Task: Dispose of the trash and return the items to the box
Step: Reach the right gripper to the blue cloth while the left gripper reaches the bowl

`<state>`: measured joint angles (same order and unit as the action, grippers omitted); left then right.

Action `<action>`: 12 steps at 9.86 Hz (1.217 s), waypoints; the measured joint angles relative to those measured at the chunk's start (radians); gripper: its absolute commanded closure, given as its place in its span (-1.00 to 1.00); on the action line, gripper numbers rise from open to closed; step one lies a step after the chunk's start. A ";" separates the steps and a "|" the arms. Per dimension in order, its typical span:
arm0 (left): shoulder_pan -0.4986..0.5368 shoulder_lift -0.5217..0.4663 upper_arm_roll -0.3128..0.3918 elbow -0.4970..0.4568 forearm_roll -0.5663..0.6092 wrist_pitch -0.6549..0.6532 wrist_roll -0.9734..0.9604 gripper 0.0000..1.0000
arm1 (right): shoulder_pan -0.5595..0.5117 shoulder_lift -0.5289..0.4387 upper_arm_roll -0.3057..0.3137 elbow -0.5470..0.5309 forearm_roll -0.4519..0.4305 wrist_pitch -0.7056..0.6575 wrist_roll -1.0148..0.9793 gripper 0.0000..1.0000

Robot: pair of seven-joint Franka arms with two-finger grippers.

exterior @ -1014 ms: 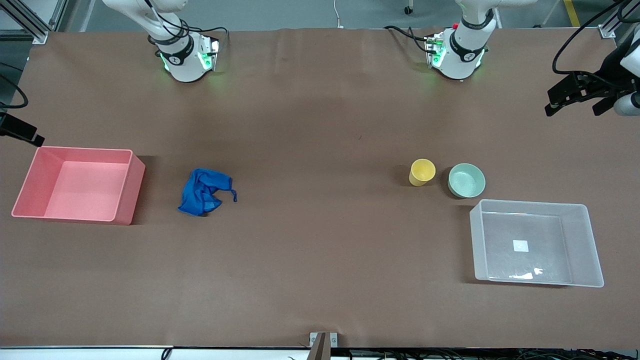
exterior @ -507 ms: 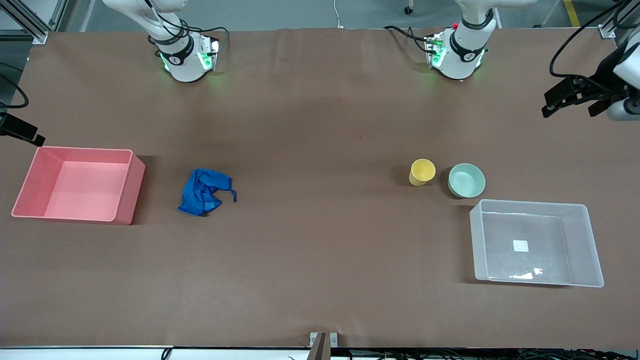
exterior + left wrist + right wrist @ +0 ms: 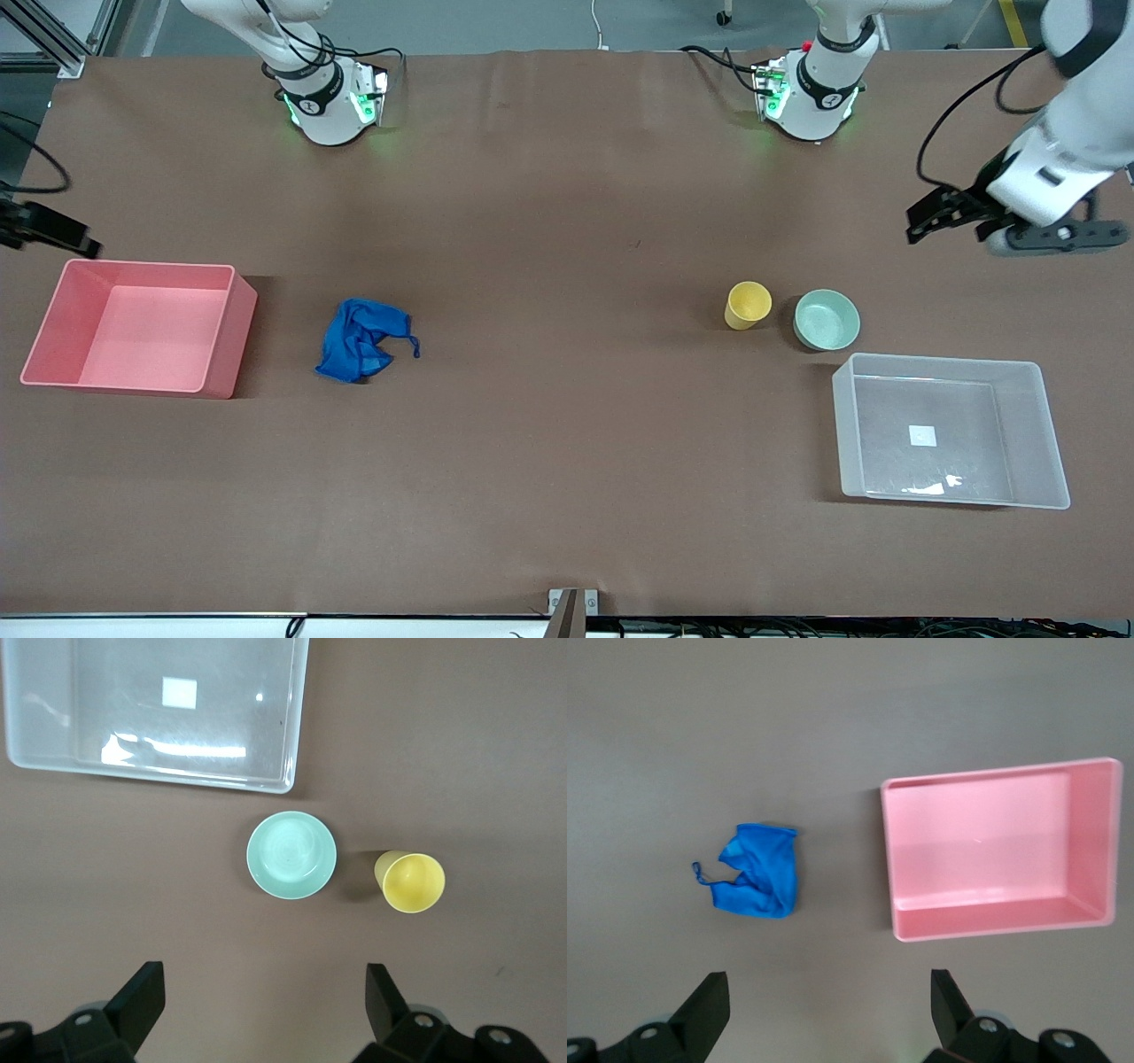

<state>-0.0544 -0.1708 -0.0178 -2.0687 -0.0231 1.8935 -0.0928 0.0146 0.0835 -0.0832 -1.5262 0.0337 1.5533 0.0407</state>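
The trash, a bright blue fabric wad (image 3: pixel 359 339), lies on the table beside the pink bin (image 3: pixel 142 323); it also shows in the right wrist view (image 3: pixel 757 881). The yellow cup (image 3: pixel 749 305) and the mint-green bowl (image 3: pixel 827 319) stand side by side, just farther from the front camera than the clear box (image 3: pixel 886 443). My left gripper (image 3: pixel 948 221) hangs open and empty in the air at the left arm's end of the table; its view shows the bowl (image 3: pixel 291 855), the cup (image 3: pixel 410 881) and the box (image 3: pixel 155 709) below the gripper (image 3: pixel 262 992). My right gripper (image 3: pixel 71 239) is open and empty (image 3: pixel 826 992) above the table near the pink bin (image 3: pixel 1001 850).
The pink bin stands empty at the right arm's end of the table. The clear box holds only its white label (image 3: pixel 922 435). Both arm bases (image 3: pixel 332 97) (image 3: pixel 811 93) stand along the table's edge farthest from the front camera. Brown tabletop lies between the wad and the cup.
My left arm has swung in over the table, its gripper now closer to the bowl and cup. My right gripper has shifted slightly inward. The objects have not moved.
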 measured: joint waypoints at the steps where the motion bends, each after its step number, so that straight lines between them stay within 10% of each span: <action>1: 0.000 -0.002 0.003 -0.097 0.000 0.117 0.005 -1.00 | 0.048 0.014 0.004 -0.091 0.000 0.098 0.005 -1.00; 5: 0.001 0.056 0.060 -0.421 0.000 0.587 0.081 -1.00 | 0.176 0.153 0.008 -0.441 0.002 0.554 0.008 -1.00; 10: 0.003 0.342 0.076 -0.453 0.000 0.872 0.102 -0.81 | 0.244 0.363 0.007 -0.619 0.005 1.032 0.041 -0.98; 11: 0.003 0.378 0.076 -0.453 0.000 0.899 0.102 -0.77 | 0.243 0.374 0.002 -0.620 0.005 1.039 0.041 -0.54; 12: 0.004 0.406 0.076 -0.453 0.000 0.917 0.102 -0.17 | 0.242 0.374 -0.001 -0.620 0.005 1.039 0.041 0.26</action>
<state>-0.0509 0.2354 0.0580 -2.5216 -0.0230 2.8110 0.0095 0.2563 0.4579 -0.0847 -2.1457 0.0390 2.5925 0.0818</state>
